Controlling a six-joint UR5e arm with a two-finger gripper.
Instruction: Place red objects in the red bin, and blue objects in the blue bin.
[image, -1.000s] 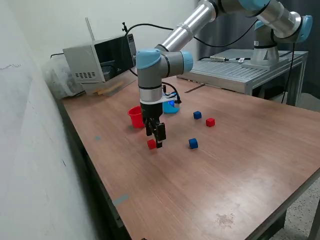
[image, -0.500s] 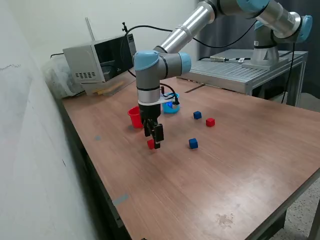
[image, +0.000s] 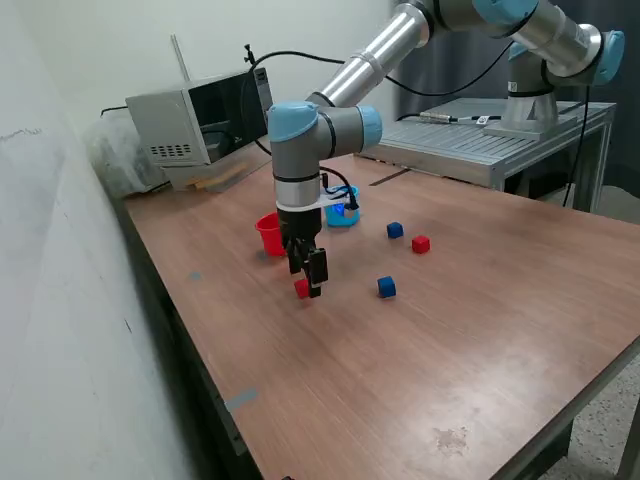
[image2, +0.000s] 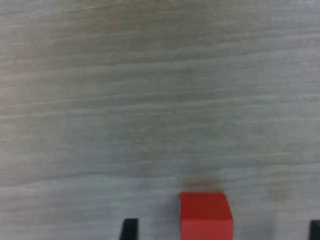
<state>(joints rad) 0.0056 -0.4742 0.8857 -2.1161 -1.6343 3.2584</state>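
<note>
Claw (image: 308, 284) has dropped right down around the red cube (image2: 206, 213), fingers spread and released either side, so grabbing looks next.

Gripper (image: 308, 281) shifted slightly toward exterior view's left since 1.0 s ago, staying open over red cube (image: 301, 288); cube looks unmoved, partly hidden.

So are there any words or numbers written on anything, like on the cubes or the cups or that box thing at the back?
None can be read.
Small red cube under the gripper: plain faces, no marks.
Small red plastic cup and light blue plastic cup: no writing visible.
Grey box-shaped appliance at the back of the wooden table: any label is too small to make out.
</note>
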